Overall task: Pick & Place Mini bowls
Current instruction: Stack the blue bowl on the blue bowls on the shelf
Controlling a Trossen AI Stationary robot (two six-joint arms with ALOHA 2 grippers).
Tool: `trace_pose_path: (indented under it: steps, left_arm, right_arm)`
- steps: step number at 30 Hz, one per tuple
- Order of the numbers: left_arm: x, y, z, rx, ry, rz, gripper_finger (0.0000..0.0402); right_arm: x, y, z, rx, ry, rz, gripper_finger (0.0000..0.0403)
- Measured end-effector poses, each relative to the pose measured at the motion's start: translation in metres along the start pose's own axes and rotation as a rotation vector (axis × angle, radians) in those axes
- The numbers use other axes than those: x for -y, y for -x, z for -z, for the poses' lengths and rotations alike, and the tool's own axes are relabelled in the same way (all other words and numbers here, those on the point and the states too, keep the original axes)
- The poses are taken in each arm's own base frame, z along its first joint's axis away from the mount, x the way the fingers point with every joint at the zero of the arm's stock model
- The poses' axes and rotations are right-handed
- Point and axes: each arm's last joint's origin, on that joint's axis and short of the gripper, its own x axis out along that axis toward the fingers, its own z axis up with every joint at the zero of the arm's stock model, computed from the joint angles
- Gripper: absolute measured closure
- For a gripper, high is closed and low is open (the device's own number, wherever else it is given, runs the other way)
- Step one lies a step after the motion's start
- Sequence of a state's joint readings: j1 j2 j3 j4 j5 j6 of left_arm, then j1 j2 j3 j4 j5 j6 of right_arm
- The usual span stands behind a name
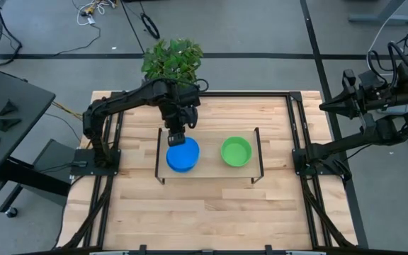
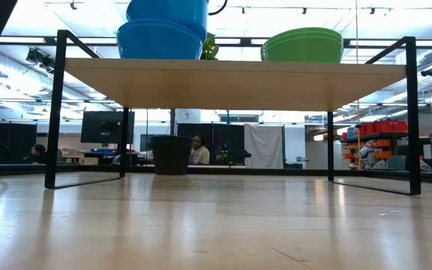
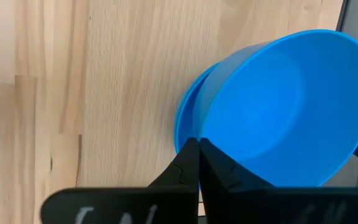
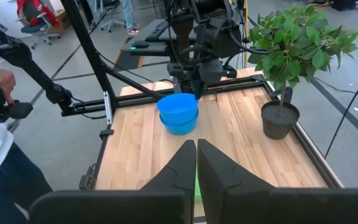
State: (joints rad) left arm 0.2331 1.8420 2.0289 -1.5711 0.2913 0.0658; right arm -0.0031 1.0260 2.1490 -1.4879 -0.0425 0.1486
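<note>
wood table [image 2: 216, 225] | raised shelf [image 2: 231, 79] | plant pot [image 2: 171, 155] | person [image 2: 198, 150] seated behind

The whole table [image 1: 211, 205] is viewed straight down from overhead. From table-top height, the small raised shelf [image 2: 235, 81] is seen level, from underneath. The blue bowls [image 3: 278, 118] are framed very closely by the left wrist camera. The same bowls [image 4: 178, 112] are viewed from farther off by the right wrist camera, across the table.
</note>
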Motion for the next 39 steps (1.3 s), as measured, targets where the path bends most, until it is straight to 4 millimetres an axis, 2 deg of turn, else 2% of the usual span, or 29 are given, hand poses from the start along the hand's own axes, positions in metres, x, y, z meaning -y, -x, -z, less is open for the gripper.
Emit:
trace_pose_path:
  steps: [6, 19, 39]
  left_arm:
    - [-0.001, 0.002, 0.001, 0.007, 0.006, 0.019, 0.0401]
    - [0.005, 0.019, 0.011, 0.056, -0.007, 0.038, 0.0401]
    - [0.000, 0.021, 0.011, 0.063, -0.026, 0.050, 0.0401]
  right_arm:
    - [0.000, 0.000, 0.000, 0.000, 0.000, 0.000, 0.0382]
    - [0.000, 0.000, 0.000, 0.000, 0.000, 0.000, 0.0382]
    - [0.000, 0.000, 0.000, 0.000, 0.000, 0.000, 0.0382]
